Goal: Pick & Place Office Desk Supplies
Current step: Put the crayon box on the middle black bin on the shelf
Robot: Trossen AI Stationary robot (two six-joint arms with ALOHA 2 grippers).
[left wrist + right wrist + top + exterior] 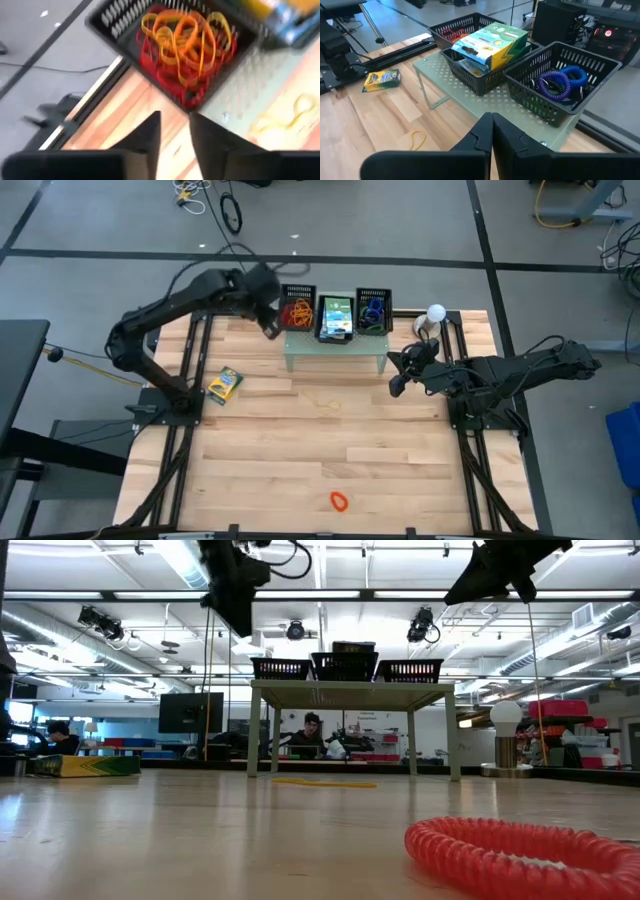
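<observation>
Three black baskets sit in a row on the pale green stand (335, 352). The left basket (180, 47) holds red, orange and yellow rubber bands. The middle basket (485, 55) holds printed boxes, and the right basket (560, 82) holds blue and purple coiled bands. My left gripper (175, 132) hovers open just beside the left basket (297, 310), nothing between its fingers. My right gripper (492, 130) is shut and empty, raised over the table right of the stand (397, 385). On the table lie a yellow-and-green box (225, 384), a yellow band (325, 403) and a red coiled band (340, 501).
A white ball-topped object (436, 313) stands right of the stand. Black frame rails (180, 450) run along both sides of the wooden table. The red coiled band (520, 855) lies near the front edge. People sit in the room beyond.
</observation>
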